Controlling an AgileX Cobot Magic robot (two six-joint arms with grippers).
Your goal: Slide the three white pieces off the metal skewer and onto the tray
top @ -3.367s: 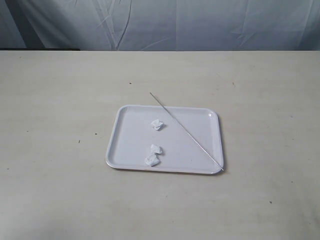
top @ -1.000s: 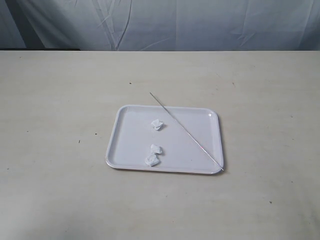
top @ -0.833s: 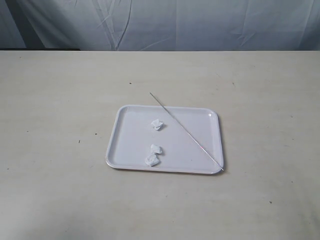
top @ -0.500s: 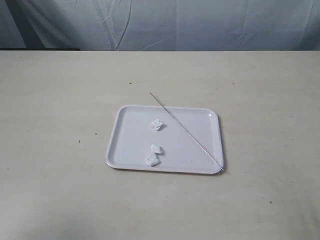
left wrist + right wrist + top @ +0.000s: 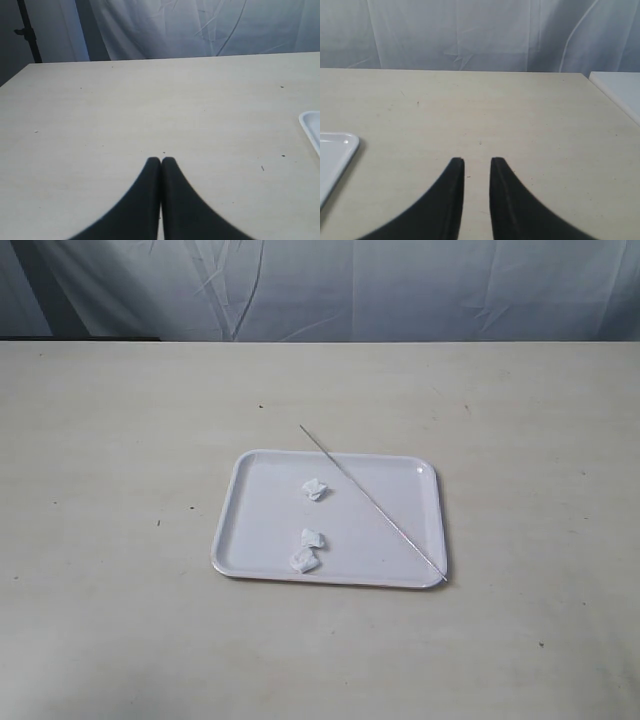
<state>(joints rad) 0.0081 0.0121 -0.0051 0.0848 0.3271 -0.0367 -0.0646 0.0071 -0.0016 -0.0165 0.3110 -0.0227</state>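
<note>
Nothing has moved: the three white pieces [image 5: 313,538] lie free of the metal skewer [image 5: 375,508] on the tray [image 5: 260,510], left claw [image 5: 161,161] closed, right claw [image 5: 477,161] parted and empty, so the task looks done.

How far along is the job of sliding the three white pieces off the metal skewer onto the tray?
Done: the three white pieces lie loose on the tray, and the metal skewer rests bare, slanting across the tray's right side. In hand: nothing; the left gripper is shut and the right gripper slightly open, both empty over the table beside the tray. Left: apparently nothing.
</note>
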